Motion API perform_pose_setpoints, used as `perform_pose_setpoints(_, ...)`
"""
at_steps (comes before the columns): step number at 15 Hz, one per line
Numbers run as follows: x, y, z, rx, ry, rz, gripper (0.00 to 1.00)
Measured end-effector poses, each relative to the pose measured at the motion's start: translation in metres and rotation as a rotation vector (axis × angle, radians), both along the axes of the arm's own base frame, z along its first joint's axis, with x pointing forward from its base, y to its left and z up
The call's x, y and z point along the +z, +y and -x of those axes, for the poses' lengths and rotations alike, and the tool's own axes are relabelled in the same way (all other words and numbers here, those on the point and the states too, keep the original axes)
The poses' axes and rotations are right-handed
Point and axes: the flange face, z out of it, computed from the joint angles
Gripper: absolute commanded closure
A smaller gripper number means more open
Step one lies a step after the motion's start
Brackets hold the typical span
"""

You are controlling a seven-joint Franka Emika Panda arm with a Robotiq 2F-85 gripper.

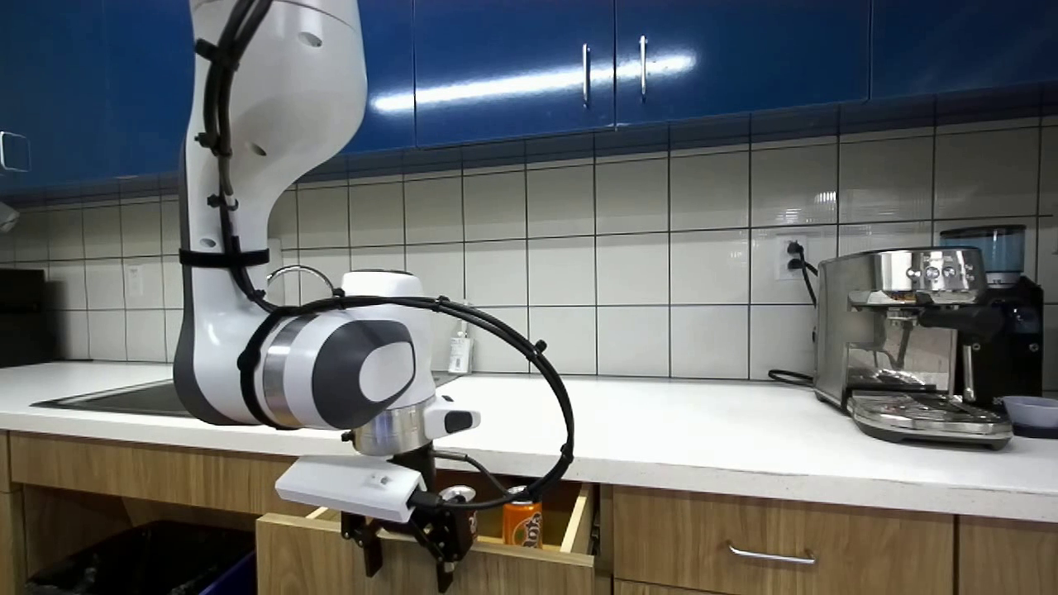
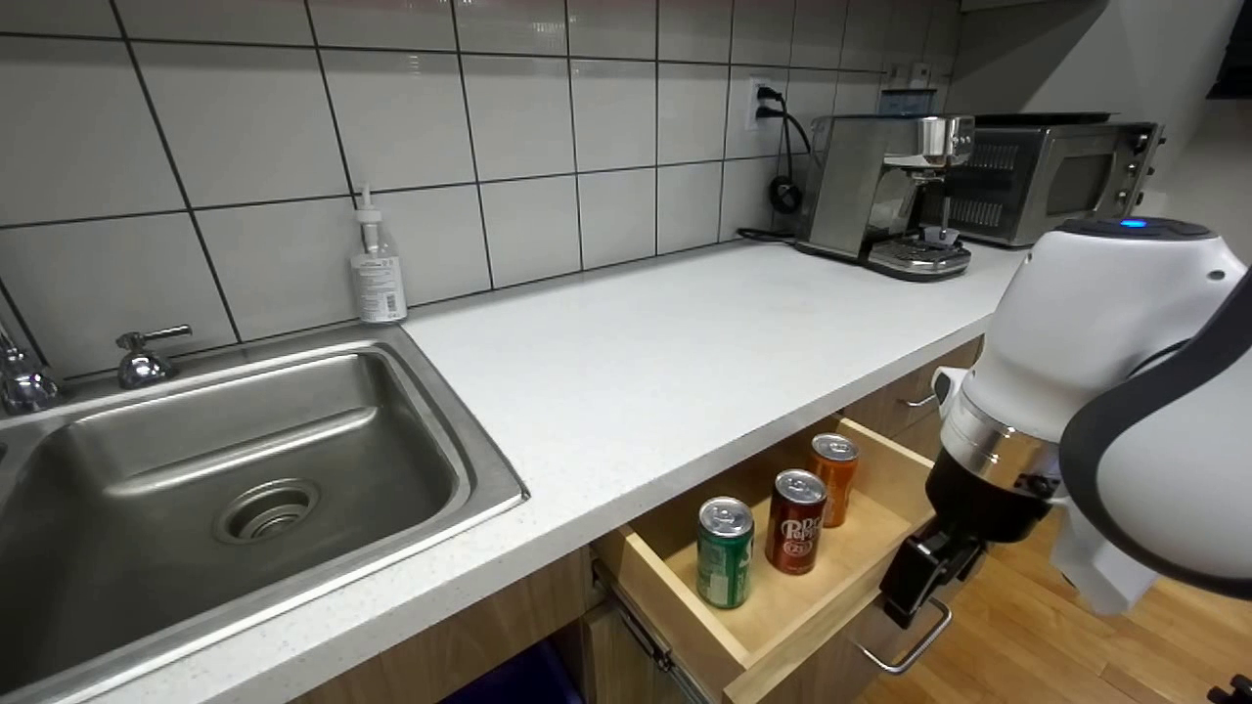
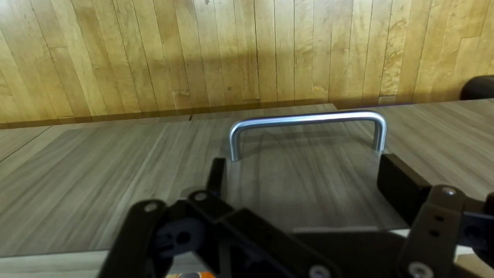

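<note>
The gripper (image 3: 303,168) is found at the front of the pulled-out drawer (image 2: 675,611), its two fingers (image 3: 399,185) spread wide. In the wrist view the metal handle (image 3: 308,119) lies at 12 o'clock of the fingertips, just beyond them, its bar running from 9 to 3 o'clock and fixed to the wood-grain drawer front (image 3: 308,185). Whether either finger touches the bar, I cannot tell.

Three cans stand upright in the drawer. Taken from the gripper in an exterior view, the green can (image 2: 725,562) is at 9 o'clock, the dark red Dr Pepper can (image 2: 796,523) at 10, and the orange can (image 2: 836,479) at 11, part of it hidden behind the Dr Pepper can. The white counter (image 2: 626,372) passes above the drawer. On it, the espresso machine (image 2: 853,186) stands at the gripper's 12 o'clock, the oven (image 2: 1076,186) at the machine's 3 o'clock. The steel sink (image 2: 117,577) is set in at the green can's 9 o'clock; a pump bottle (image 2: 380,279) stands at the sink's 1 o'clock, close to the tiled wall (image 2: 528,235).

In an exterior view I note the fingers pointing down toward 6 o'clock, with blue cupboards (image 1: 512,41) overhead at 12.
</note>
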Motion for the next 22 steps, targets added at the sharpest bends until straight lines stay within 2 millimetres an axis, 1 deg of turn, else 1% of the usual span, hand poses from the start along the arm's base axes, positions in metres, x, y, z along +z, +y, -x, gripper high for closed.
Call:
perform_pose_setpoints(10, 0.005, -0.017, -0.003, -0.004, -0.023, 0.004, 0.0)
perform_pose_setpoints(22, 0.014, -0.018, -0.007, -0.002, -0.045, 0.008, 0.0)
